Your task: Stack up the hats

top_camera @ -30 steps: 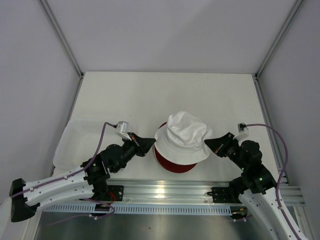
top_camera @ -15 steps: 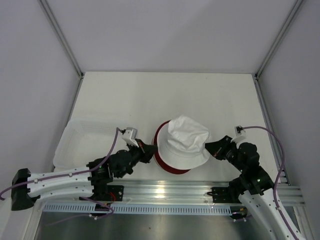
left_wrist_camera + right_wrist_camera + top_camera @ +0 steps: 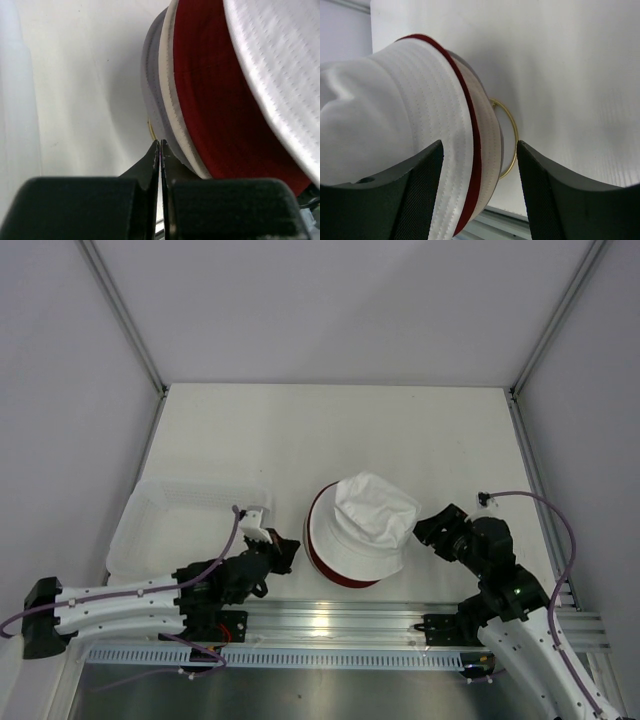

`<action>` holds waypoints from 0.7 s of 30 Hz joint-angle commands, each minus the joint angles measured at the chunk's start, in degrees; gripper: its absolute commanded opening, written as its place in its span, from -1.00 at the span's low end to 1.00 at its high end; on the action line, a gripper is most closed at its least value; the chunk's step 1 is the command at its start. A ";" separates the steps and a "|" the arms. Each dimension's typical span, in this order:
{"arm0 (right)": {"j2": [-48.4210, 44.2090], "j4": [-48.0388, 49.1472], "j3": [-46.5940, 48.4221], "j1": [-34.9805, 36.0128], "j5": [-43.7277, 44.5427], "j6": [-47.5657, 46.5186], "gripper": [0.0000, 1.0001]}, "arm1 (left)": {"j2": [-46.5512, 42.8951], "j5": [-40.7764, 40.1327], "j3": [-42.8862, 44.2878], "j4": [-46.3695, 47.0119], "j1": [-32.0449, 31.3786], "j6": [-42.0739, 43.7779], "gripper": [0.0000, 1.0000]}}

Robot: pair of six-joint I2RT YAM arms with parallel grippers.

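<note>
The hats sit as one pile at the table's near middle. The white hat [image 3: 367,523] is on top, and the dark red hat [image 3: 318,559] shows as a rim below it. In the left wrist view a grey hat is lowest, under the beige hat, the red hat [image 3: 215,95] and the white hat [image 3: 277,65]. My left gripper [image 3: 285,548] is shut on nothing, its tips [image 3: 160,145] just short of the grey brim. My right gripper [image 3: 424,530] is open at the pile's right side. The stacked brims [image 3: 470,150] lie between its spread fingers [image 3: 425,190], untouched.
A shallow clear plastic tray [image 3: 160,515] stands left of the pile, beside my left arm. A thin yellow ring [image 3: 512,135] lies on the table under the pile's right edge. An aluminium rail [image 3: 330,620] runs along the near edge. Grey walls enclose the table.
My right gripper has opened and let go of the white hat's brim. The white hat has settled onto the red one. My left gripper, still shut, has drawn back to the left.
</note>
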 commanded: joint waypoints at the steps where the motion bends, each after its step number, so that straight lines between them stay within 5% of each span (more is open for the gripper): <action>1: 0.51 -4.11 4.51 0.00 7.93 3.32 0.28 | -4.56 -2.49 0.38 -1.39 -0.40 -3.90 -0.99; 10: 1.74 -3.36 8.21 0.00 17.70 2.71 0.30 | -16.09 -1.18 8.46 -14.13 1.09 -16.63 -0.11; 14: 5.69 1.49 7.94 0.00 16.12 2.01 0.28 | -14.07 4.88 9.96 -9.49 1.09 -20.08 0.43; 21: 11.23 8.78 7.95 -0.09 12.26 0.69 0.25 | -7.22 13.49 9.27 -4.92 2.23 -27.28 0.52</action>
